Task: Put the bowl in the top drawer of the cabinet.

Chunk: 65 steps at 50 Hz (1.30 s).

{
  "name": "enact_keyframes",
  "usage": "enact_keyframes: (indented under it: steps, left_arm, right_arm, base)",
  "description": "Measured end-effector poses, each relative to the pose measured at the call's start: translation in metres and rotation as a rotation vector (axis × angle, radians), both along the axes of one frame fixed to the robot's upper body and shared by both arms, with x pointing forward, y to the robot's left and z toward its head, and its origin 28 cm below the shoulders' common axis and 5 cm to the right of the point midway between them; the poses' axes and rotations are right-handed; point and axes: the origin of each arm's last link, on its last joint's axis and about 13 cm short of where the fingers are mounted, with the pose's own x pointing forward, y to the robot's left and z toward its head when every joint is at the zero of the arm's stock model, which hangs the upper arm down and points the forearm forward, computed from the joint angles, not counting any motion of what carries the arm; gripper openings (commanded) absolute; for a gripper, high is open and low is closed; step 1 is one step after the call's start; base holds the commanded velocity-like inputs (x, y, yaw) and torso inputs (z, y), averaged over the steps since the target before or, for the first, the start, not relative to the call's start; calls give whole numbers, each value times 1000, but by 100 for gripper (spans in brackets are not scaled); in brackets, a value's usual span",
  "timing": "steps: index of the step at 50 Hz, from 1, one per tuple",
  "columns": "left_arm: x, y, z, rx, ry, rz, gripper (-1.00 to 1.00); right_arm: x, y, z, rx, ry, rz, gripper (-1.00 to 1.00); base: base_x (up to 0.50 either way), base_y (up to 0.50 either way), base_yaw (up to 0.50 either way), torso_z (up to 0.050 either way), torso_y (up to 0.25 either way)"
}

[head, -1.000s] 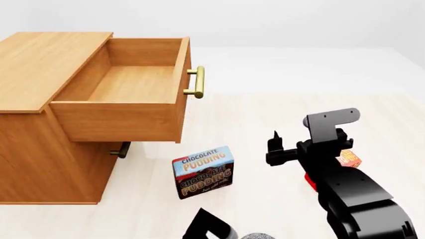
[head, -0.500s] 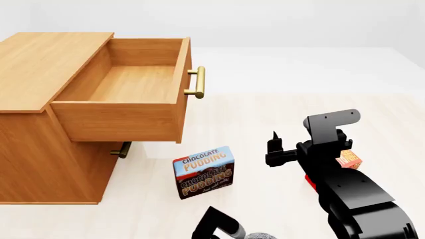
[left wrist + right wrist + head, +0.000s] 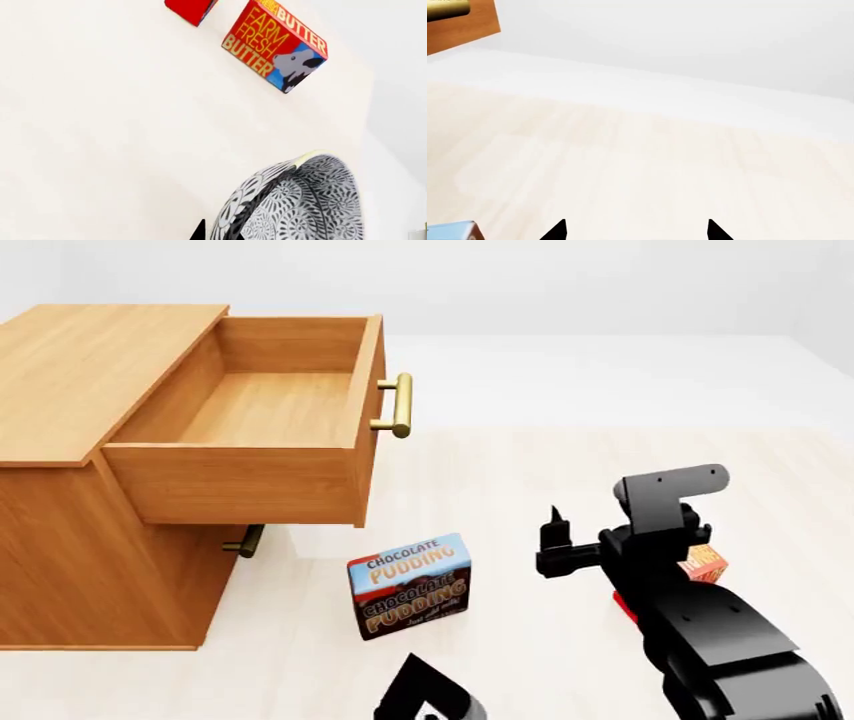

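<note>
The bowl (image 3: 300,205), white with a dense grey-black pattern, fills the near corner of the left wrist view. Its rim sits between my left gripper's (image 3: 219,234) two black fingertips, which are shut on it. In the head view the left gripper (image 3: 427,698) shows, at the bottom edge, and the bowl is out of view there. The orange-brown cabinet (image 3: 80,370) stands at the left, and its top drawer (image 3: 240,480) is pulled out and empty. My right gripper (image 3: 553,538) hovers open over the floor, right of the drawer, with nothing between its fingertips (image 3: 710,229).
A chocolate pudding box (image 3: 408,585) stands on the floor below the drawer front. The lower drawer's brass handle (image 3: 243,541) shows under the open drawer. A butter box (image 3: 275,45) and a red box (image 3: 190,9) lie beyond the bowl. A small orange box (image 3: 703,562) sits behind my right arm.
The grey edge of the bowl seen at the bottom of the head view has dropped out of sight. My right arm has shifted slightly down and to the right.
</note>
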Motion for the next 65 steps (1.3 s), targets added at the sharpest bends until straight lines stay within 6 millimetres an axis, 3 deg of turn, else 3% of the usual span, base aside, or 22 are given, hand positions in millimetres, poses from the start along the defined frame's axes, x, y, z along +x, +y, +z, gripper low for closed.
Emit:
enact_keyframes:
  steps: [38,65]
  left_arm:
    - [8,40,81,-222,-92,160,-100]
    - [14,77,127,-364,-192,291,-100]
  right_arm:
    - [-3,-4,-4,18,2,-6,100]
    - [-7,-6,-13,38,18,-11,100]
  base:
    - [0,0,0,0,0]
    - [0,0,0,0,0]
